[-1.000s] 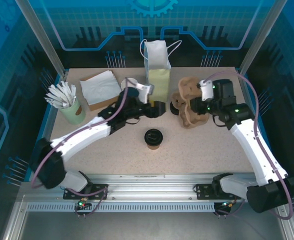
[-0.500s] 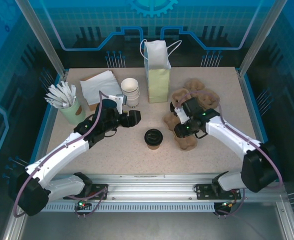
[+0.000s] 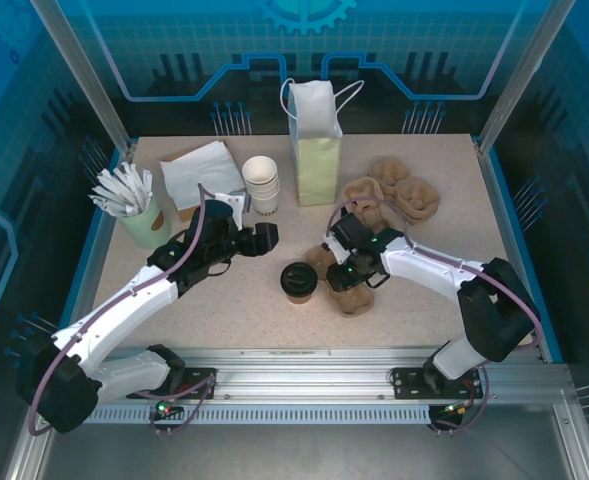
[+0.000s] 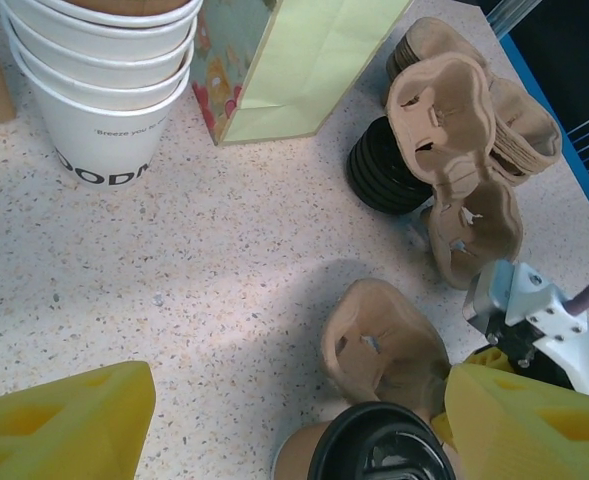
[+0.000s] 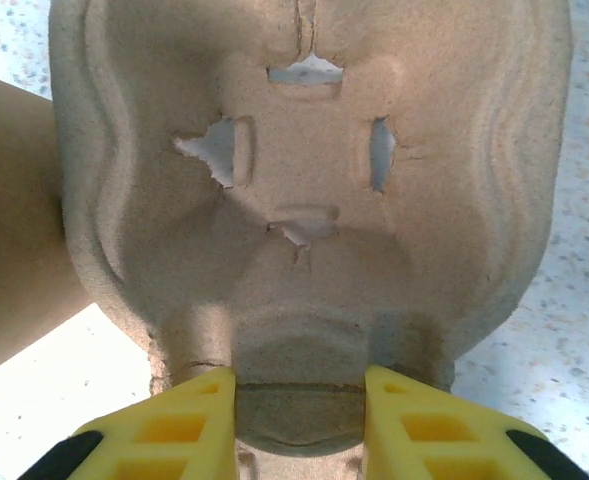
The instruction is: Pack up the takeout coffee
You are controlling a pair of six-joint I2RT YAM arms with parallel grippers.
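Shows the takeout coffee (image 3: 299, 281) standing upright near the middle of the counter (image 3: 274, 325), at 6 o'clock from the tall paper bag (image 3: 315, 150). Brownish paper body, round black lid on top.

Places the right end effector (image 5: 299, 405) at 3 o'clock from the coffee, clenched on the rim of a moulded pulp cup carrier (image 5: 314, 180). Sets that carrier just beside the cup, possibly touching its side; hard to tell which.

Places the left end effector (image 3: 264, 238) at about 10 o'clock from the coffee, near it but apart, released, with the yellow fingers (image 4: 64, 425) spread wide and nothing between them.

Probably handles as a light thing. Cannot tell whether filled, so best treated as liable to slosh and kept level. Thin paper wall, likely to dent or buckle under a hard squeeze. Smooth plastic lid, probably slippery and only pressed on, so a poor place to lift from.

Suggests a hold across the body, below the lid's rim where the wall is stiffest, with gentle pressure and no tilt.
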